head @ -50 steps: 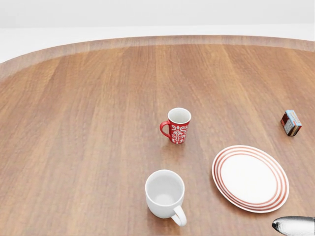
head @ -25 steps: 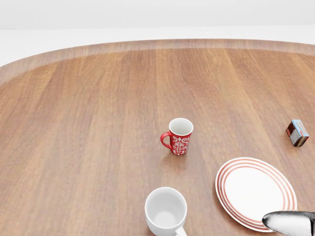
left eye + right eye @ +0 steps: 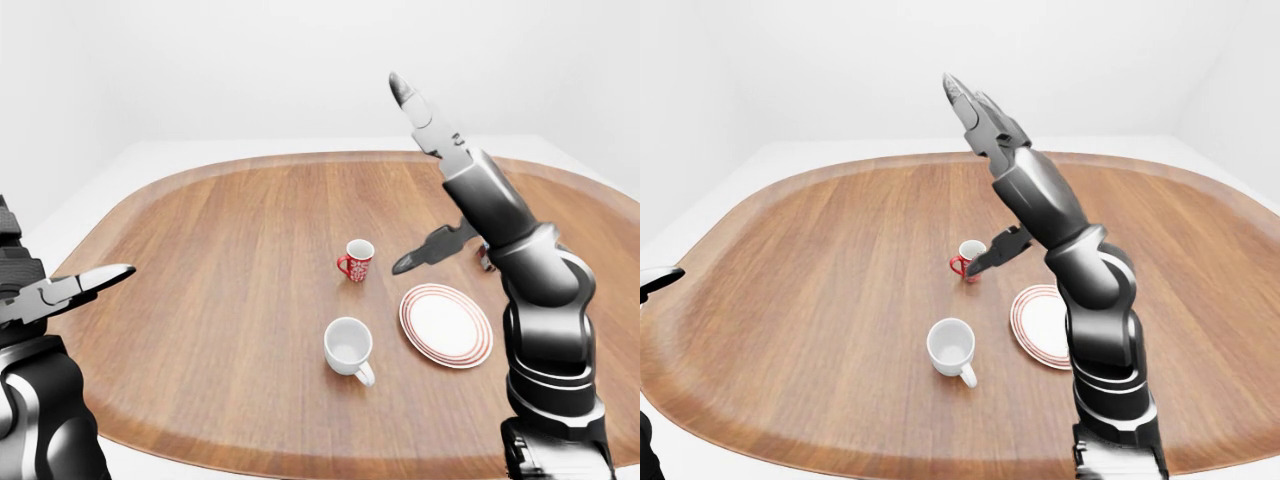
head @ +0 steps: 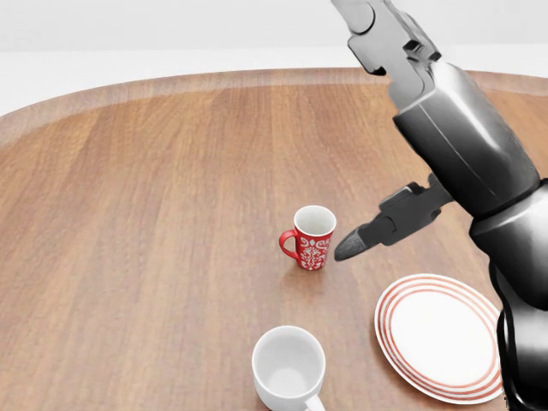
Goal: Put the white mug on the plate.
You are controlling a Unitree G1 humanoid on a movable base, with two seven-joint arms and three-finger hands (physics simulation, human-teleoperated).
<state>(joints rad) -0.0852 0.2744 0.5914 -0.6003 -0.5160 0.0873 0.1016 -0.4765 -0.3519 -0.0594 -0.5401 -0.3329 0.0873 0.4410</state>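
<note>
The white mug (image 4: pixel 288 368) stands upright on the wooden table (image 4: pixel 154 223), at the bottom middle of the head view, with its handle pointing toward me. The white plate with red rings (image 4: pixel 441 336) lies to its right, apart from it. My right hand (image 3: pixel 425 175) is raised high over the table above the plate, fingers spread open and empty, with its thumb (image 4: pixel 360 242) pointing toward a red patterned mug (image 4: pixel 312 236). My left hand (image 3: pixel 90 283) is open and empty, out past the table's left edge in the left-eye view.
The red mug stands above the white mug in the head view. A small red box (image 3: pixel 484 258) is mostly hidden behind my right forearm. The table's raised rim (image 3: pixel 200 455) runs all round it.
The head view first tilted up a little. My right hand has risen from the bottom right corner to high over the plate, and it now covers the small box. The mugs and plate have not moved.
</note>
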